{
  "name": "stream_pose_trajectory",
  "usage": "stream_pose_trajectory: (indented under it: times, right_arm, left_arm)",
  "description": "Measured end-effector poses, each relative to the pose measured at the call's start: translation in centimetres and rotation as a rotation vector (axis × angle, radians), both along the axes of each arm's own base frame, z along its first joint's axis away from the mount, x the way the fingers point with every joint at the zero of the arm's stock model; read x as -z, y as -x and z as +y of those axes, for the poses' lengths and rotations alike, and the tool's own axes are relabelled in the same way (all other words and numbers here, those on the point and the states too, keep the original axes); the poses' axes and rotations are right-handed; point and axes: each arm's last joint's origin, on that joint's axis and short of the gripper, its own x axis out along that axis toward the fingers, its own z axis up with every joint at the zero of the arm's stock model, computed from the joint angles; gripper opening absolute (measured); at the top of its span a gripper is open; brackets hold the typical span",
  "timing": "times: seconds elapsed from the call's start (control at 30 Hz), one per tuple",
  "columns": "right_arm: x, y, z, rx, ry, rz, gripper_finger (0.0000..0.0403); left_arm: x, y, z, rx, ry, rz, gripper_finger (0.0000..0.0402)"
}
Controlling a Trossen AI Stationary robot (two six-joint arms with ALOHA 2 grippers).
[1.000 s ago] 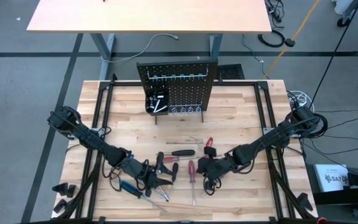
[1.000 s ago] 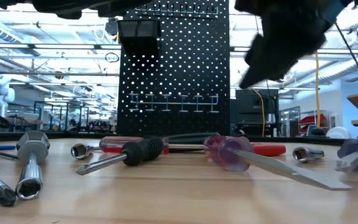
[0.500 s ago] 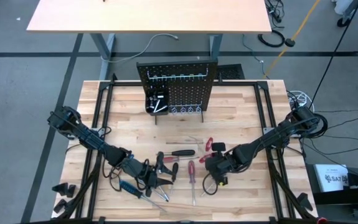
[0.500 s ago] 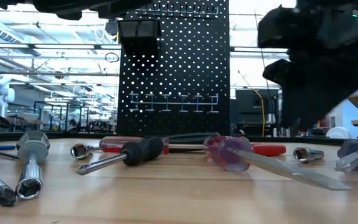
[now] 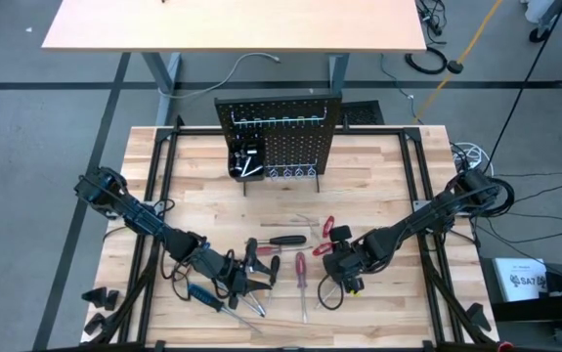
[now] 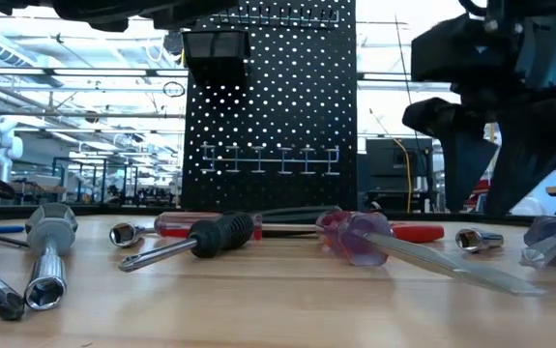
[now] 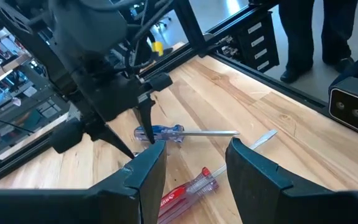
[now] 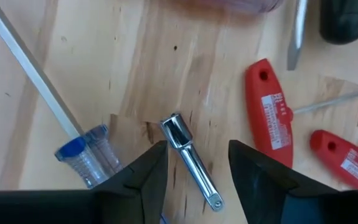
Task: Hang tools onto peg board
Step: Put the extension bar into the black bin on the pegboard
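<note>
The black peg board (image 5: 279, 137) stands upright at the table's far side, with a small black bin (image 5: 245, 161) on it. Tools lie flat on the tabletop: red-handled screwdrivers (image 8: 269, 121), a black-handled one (image 6: 224, 232), a blue clear-handled one (image 8: 82, 149), and a silvery extension bar (image 8: 191, 158). My right gripper (image 6: 478, 198) is open, pointing down above the silvery bar, with one finger on each side and touching nothing. It also shows in the high view (image 5: 339, 272). My left gripper (image 5: 251, 269) is open and empty over the tools at the near left, as the left wrist view (image 7: 194, 174) shows.
Silvery sockets (image 6: 50, 251) lie at the near left, and more metal pieces (image 6: 478, 239) at the right. A second tan table (image 5: 232, 24) stands beyond the peg board. A person's legs (image 7: 309, 31) stand beyond the table's edge. Bare wood lies between the tools and the peg board.
My right gripper has gone slightly toward the table's right edge and tipped from a slant to pointing straight down over the tools. The tools have not moved.
</note>
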Motion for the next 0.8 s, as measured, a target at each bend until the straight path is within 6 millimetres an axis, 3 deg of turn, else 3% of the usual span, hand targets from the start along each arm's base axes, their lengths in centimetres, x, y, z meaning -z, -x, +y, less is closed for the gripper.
stream_pose_trajectory:
  times: [0.33,0.47,0.63,0.8]
  right_arm:
    - [2.2,-0.4,0.2,-0.064,0.055,0.067,0.0147]
    - [2.8,-0.6,0.3,-0.091,0.058,0.087,0.0109]
    - [3.0,-0.7,0.4,-0.099,0.025,0.095,0.0025]
    - [3.0,-0.8,0.4,-0.043,0.006,0.081,0.0025]
  left_arm:
    - [0.0,0.0,0.0,0.0,0.002,0.002,0.0168]
    - [0.0,0.0,0.0,0.0,0.002,0.002,0.0168]
    - [0.0,0.0,0.0,-0.005,0.022,0.009,0.0168]
    - [0.0,0.0,0.0,-0.006,0.023,0.01,0.0168]
